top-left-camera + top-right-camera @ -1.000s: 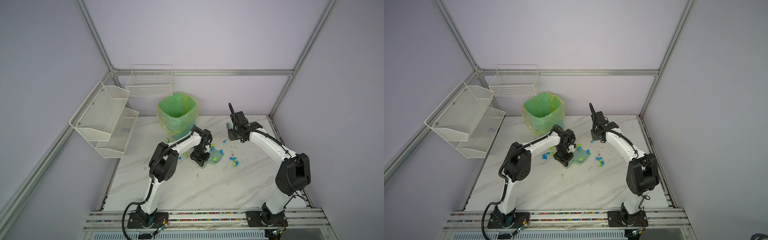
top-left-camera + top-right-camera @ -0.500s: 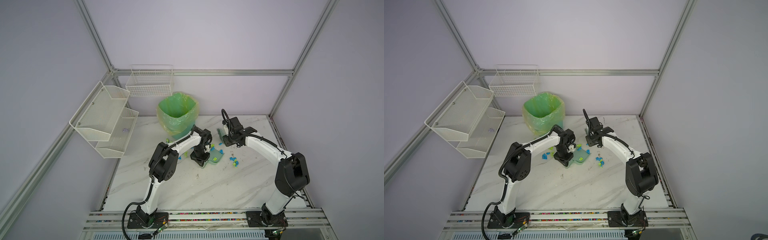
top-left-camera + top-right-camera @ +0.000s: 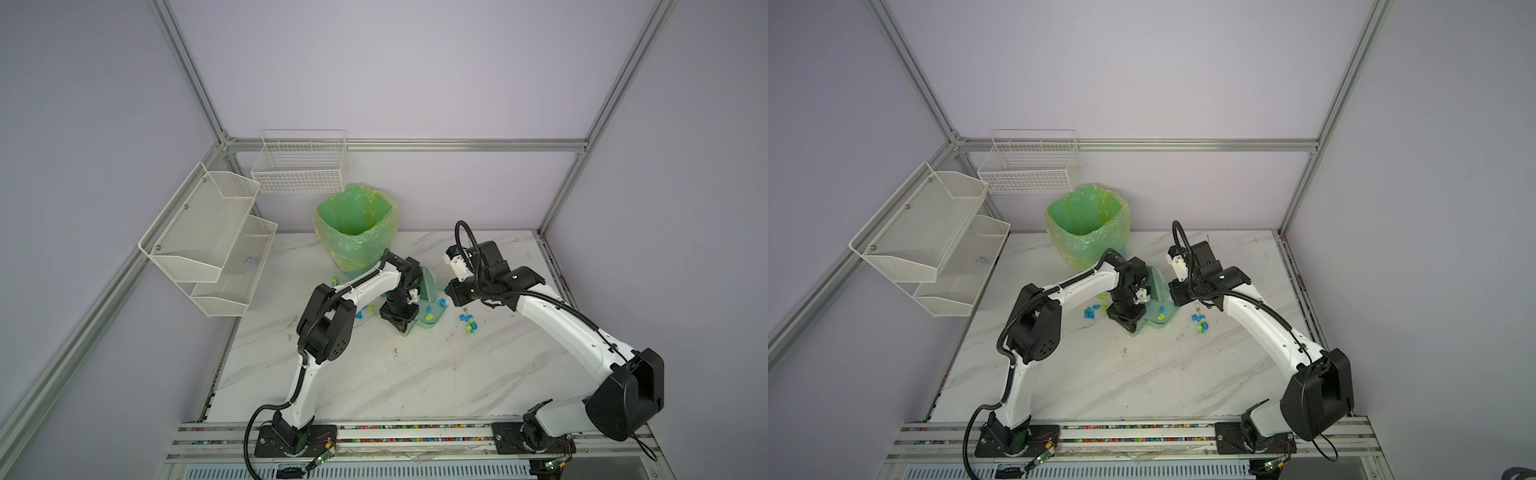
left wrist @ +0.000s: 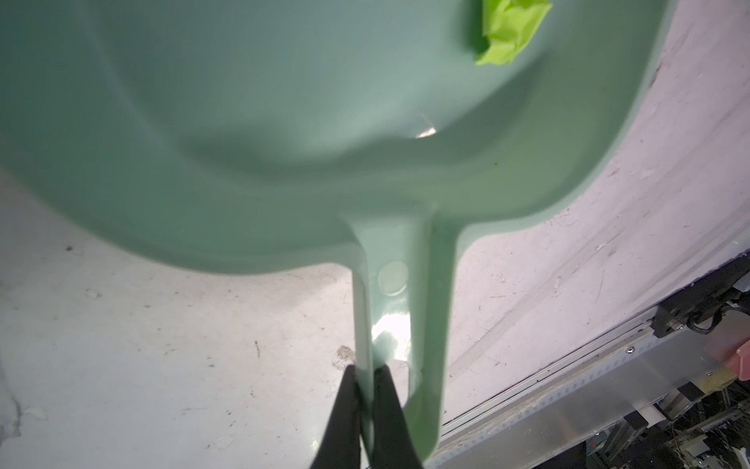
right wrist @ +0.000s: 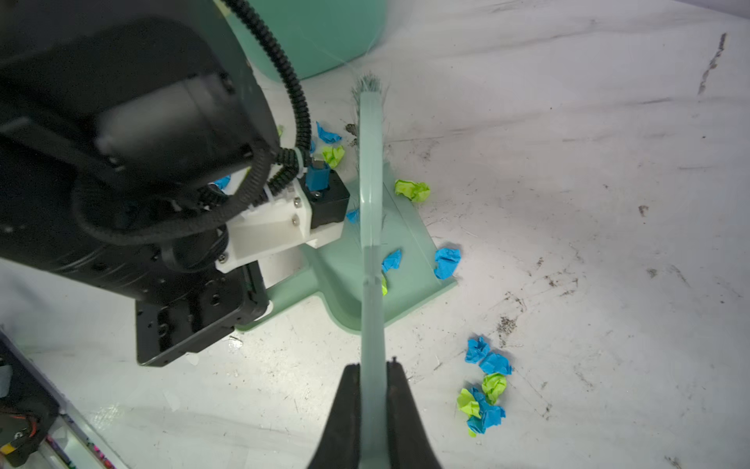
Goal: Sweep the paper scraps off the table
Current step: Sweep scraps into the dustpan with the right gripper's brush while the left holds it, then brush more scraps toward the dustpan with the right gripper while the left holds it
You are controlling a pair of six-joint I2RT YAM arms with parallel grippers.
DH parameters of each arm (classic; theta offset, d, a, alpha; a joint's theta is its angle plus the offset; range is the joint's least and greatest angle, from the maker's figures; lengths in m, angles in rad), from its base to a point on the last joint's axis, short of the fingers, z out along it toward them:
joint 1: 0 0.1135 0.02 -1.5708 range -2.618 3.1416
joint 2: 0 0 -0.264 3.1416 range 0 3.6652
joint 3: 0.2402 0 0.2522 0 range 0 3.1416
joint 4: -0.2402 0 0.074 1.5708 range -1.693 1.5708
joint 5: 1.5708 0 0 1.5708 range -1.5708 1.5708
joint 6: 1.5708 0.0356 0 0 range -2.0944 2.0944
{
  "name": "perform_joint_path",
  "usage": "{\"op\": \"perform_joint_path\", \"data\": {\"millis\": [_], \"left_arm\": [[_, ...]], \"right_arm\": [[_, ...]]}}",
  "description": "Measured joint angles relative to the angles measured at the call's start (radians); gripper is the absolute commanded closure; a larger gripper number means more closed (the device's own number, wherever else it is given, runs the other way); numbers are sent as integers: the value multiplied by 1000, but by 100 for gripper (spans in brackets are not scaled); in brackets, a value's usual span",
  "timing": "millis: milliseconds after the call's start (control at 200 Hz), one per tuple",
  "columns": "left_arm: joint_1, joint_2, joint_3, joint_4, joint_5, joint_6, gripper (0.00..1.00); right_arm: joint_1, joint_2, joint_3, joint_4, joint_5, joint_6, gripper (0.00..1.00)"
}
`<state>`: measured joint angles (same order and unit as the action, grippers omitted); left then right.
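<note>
In both top views blue and lime paper scraps lie on the white marble table [image 3: 415,374]. One cluster [image 3: 468,324] [image 3: 1201,324] [image 5: 485,390] lies right of the pale green dustpan [image 3: 432,327] [image 5: 337,276]. Others [image 3: 365,309] [image 3: 1090,311] lie to its left. A few scraps [image 5: 391,260] rest in the pan, one of them lime [image 4: 511,28]. My left gripper [image 3: 403,328] [image 4: 365,377] is shut on the dustpan handle. My right gripper [image 3: 446,293] [image 5: 373,367] is shut on the handle of the green brush [image 3: 428,284] [image 3: 1156,284] [image 5: 371,182], whose head stands over the pan's back.
A bin with a green liner [image 3: 355,224] [image 3: 1086,220] stands just behind the dustpan. White mesh shelves [image 3: 208,232] and a wire basket [image 3: 301,166] hang at the back left. Aluminium rails [image 3: 415,432] line the front edge.
My right arm has carried the brush left and nearer, from the back right to the dustpan's back edge. The left arm and dustpan have stayed put.
</note>
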<state>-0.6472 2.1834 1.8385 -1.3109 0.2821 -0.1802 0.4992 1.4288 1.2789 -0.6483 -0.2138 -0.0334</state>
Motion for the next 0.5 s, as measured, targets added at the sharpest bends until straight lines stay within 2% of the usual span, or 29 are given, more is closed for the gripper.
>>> {"op": "perform_joint_path", "data": {"millis": [130,385,500], "left_arm": [[1,0,0,5,3,-1,100],[1,0,0,13,3,-3,100],[1,0,0,15,3,-3,100]], "right_arm": [[-10,39,38,0,37,35,100],[-50,184,122,15,196,77,100],[-58,241,133,43,219,76,100]]}}
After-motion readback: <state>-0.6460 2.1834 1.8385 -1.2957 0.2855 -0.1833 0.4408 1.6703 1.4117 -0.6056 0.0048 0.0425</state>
